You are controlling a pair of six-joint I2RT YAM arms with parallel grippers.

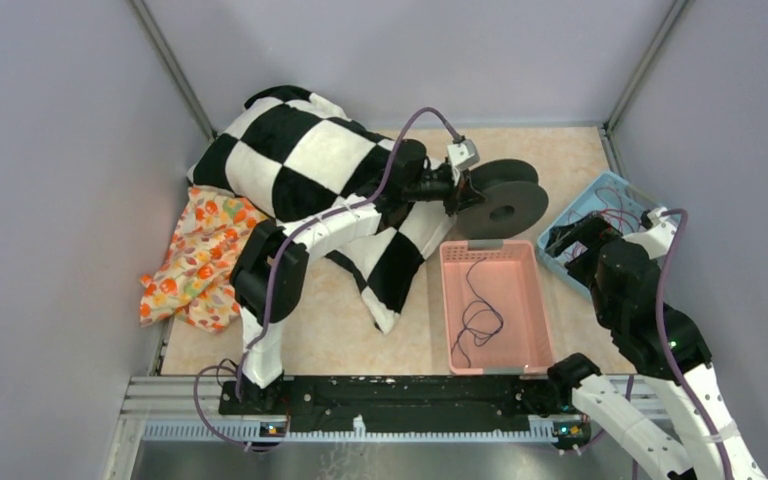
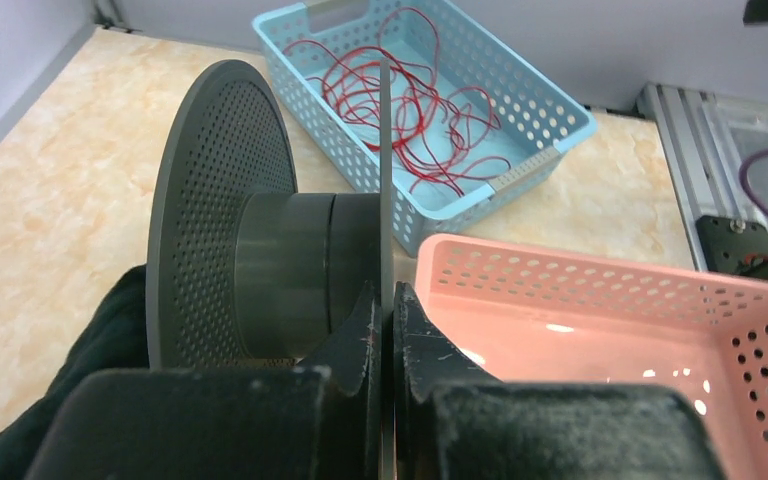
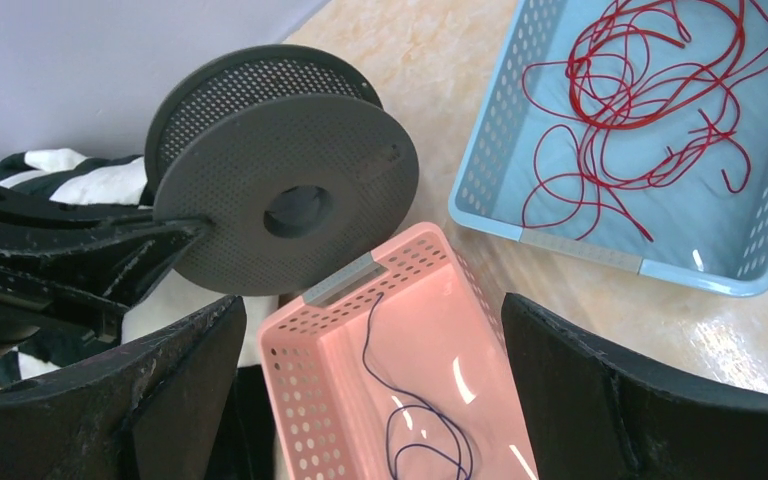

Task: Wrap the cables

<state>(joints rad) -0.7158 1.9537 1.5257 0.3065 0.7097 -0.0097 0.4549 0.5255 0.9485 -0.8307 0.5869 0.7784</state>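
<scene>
The left claw (image 2: 385,310) is pinching the thin rim of one flange of the grey spool (image 1: 505,200), its fingers pressed together on the disc, and is holding the spool on edge at the far middle of the tabletop (image 1: 360,320). The right claw (image 1: 572,240) is hanging spread wide and gripping nothing, above the gap between the pink basket (image 1: 487,245) and the blue basket (image 1: 572,205) to its right. The dark cable (image 1: 478,310) is lying in loose loops on the pink basket's floor, and neither claw is touching it. Red wires (image 3: 640,120) are sitting tangled in the blue basket. The spool's hub is showing bare, so to my eye the wrapping is not yet begun. An end needs picking up, fixing to the hub and winding on.
</scene>
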